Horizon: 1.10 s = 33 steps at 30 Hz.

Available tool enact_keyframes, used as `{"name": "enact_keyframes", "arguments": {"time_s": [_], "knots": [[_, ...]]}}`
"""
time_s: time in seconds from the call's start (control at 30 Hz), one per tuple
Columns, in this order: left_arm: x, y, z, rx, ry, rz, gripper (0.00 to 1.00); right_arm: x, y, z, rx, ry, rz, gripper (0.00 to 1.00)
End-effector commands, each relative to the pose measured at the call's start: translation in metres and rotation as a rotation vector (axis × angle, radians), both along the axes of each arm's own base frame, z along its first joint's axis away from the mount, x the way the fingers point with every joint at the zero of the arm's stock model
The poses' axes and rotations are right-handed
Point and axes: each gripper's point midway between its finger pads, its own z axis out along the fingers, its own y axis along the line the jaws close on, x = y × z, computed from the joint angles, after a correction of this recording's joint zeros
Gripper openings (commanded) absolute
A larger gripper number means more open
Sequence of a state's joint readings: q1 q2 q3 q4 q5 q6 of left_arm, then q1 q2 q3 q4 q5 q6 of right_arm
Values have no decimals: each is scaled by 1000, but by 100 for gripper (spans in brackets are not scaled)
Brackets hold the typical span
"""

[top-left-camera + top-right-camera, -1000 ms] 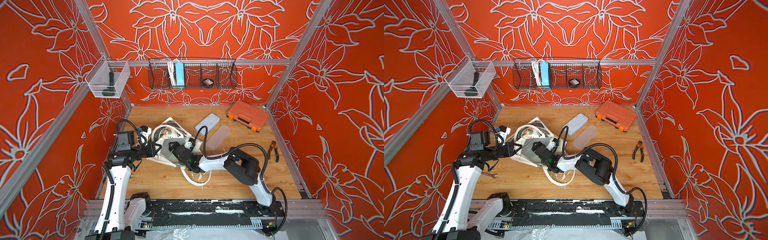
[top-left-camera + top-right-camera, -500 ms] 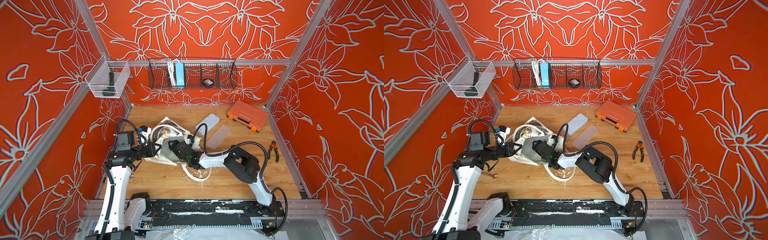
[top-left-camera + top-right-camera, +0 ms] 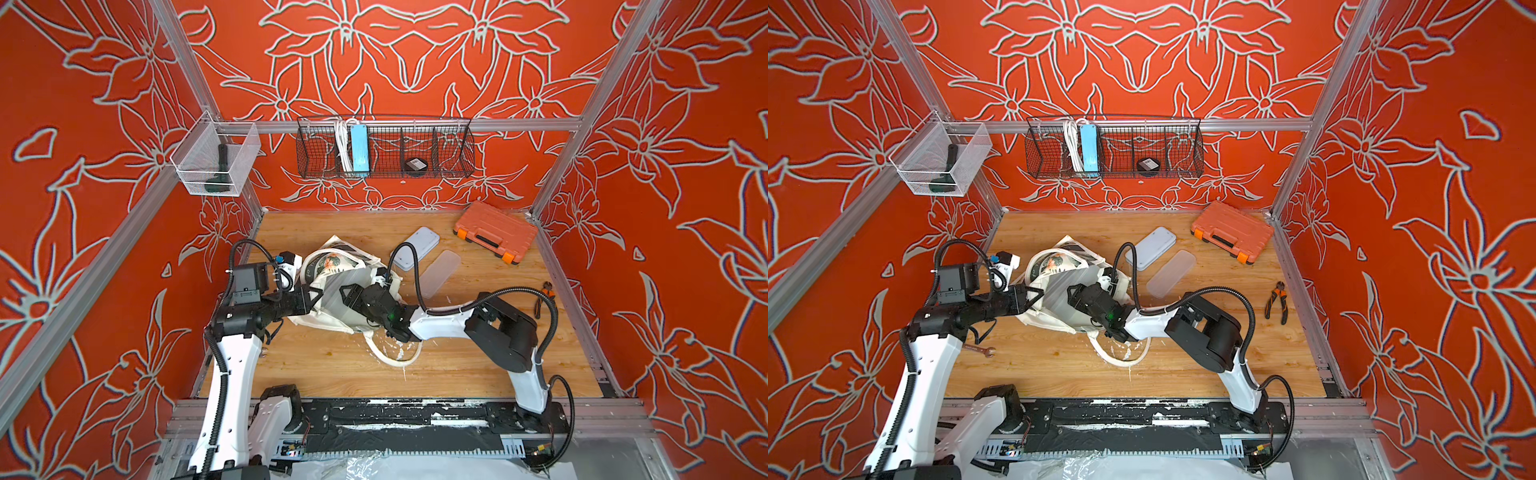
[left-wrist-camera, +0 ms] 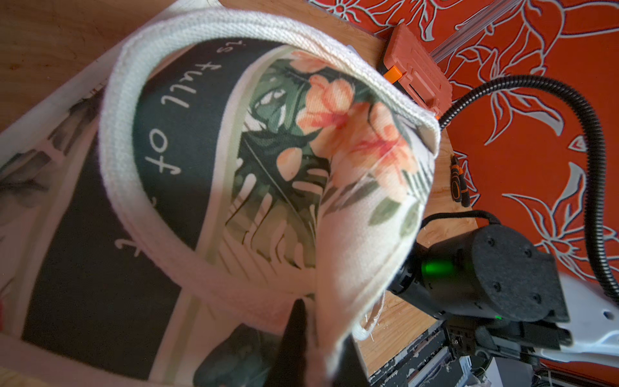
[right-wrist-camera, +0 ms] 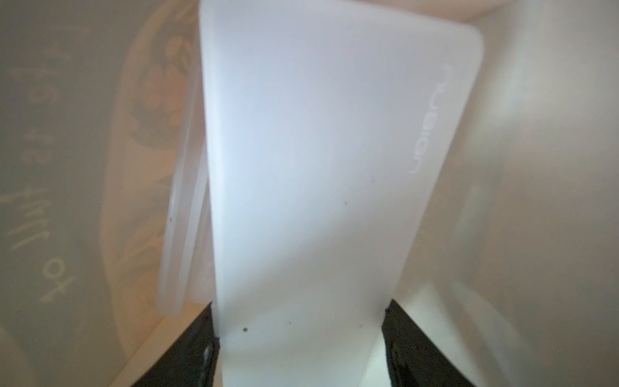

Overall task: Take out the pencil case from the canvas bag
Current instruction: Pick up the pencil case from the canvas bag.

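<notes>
Orange flower-patterned walls [image 3: 415, 62] box in the wooden tabletop [image 3: 332, 374]. Mid-table sits the canvas bag [image 3: 322, 266], and my left pincer [image 4: 318, 348] pinches its cloth rim tight. Inside the bag, my right pincer [image 5: 301, 351] clamps the frosted pencil case [image 5: 318, 167].

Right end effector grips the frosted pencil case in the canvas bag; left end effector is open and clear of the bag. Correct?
No: the left end effector is shut on the canvas bag, not open and clear of it, as the left wrist view shows. The right end effector does grip the pencil case in the bag.
</notes>
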<state>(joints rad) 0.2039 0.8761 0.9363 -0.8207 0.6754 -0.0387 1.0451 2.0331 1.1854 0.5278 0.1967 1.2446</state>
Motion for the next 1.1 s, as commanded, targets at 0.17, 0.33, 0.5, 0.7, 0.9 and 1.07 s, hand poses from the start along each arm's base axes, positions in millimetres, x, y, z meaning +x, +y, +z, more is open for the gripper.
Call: {"name": "enact_keyframes", "arguments": {"time_s": [0.17, 0.33, 0.5, 0.7, 0.9, 1.07], "knots": [[0, -4, 9, -17, -40, -20, 0, -20, -7, 17, -82, -80, 78, 69], [1, -2, 8, -13, -33, -11, 0, -27, -16, 27, -122, -114, 87, 69], [2, 0, 6, -12, -29, -5, 0, -34, -27, 33, -153, -139, 85, 69], [3, 1, 4, -13, -22, 1, 0, -39, -37, 37, -192, -158, 87, 69], [4, 4, 3, -8, -17, 13, 0, -43, -51, 36, -198, -158, 69, 69], [4, 5, 3, -7, -20, 19, 0, -45, -64, 40, -216, -169, 51, 69]]}}
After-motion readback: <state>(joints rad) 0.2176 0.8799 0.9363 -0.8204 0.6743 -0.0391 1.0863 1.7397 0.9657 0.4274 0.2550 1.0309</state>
